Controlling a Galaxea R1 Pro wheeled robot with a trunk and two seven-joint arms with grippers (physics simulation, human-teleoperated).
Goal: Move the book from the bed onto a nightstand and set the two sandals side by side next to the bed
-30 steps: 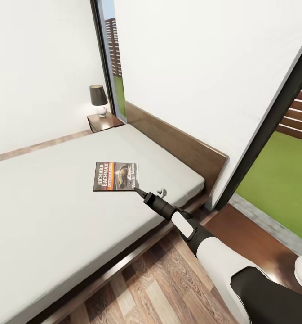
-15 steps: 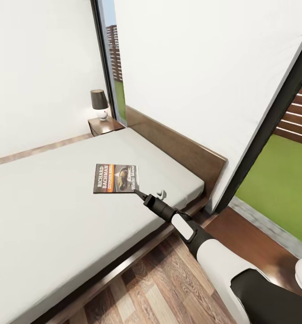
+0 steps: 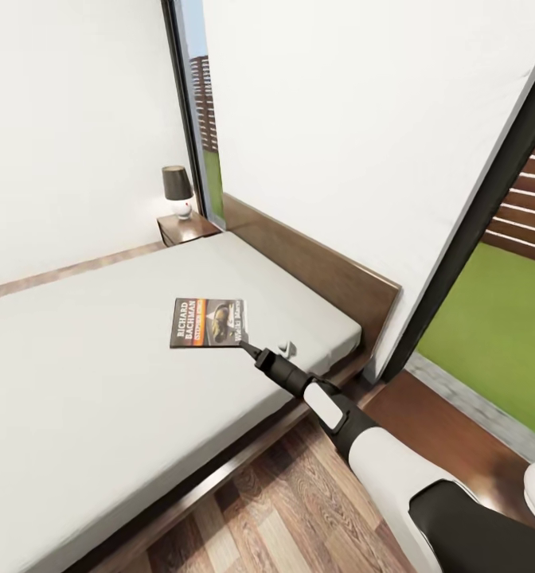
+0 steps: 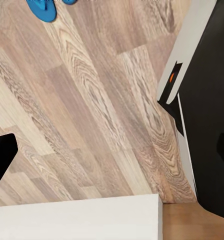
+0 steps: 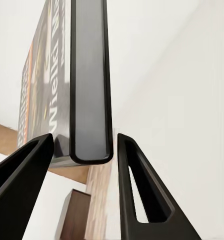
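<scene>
The book [image 3: 208, 322], dark-covered with "RICHARD BACHMAN" lettering, is held level just over the light grey mattress of the bed [image 3: 84, 358]. My right gripper [image 3: 243, 343] is shut on its near edge. In the right wrist view the book's edge [image 5: 90, 85] sits between the two black fingers [image 5: 137, 185]. A nightstand [image 3: 187, 228] stands at the far side of the bed's head. Two blue sandals [image 4: 42, 9] lie on the plank floor at the edge of the left wrist view. One black finger [image 4: 2, 157] of my left gripper [image 4: 112, 150] shows, spread wide from the other.
A small lamp [image 3: 177, 188] stands on the nightstand. The brown headboard [image 3: 315, 259] runs along the white wall. Tall black-framed windows [image 3: 490, 231] flank it, with grass outside. Wood-plank floor [image 3: 299, 509] lies between me and the bed frame.
The whole head view has shifted slightly, so the camera moved. The book stays gripped in my right gripper at about the same spot over the mattress.
</scene>
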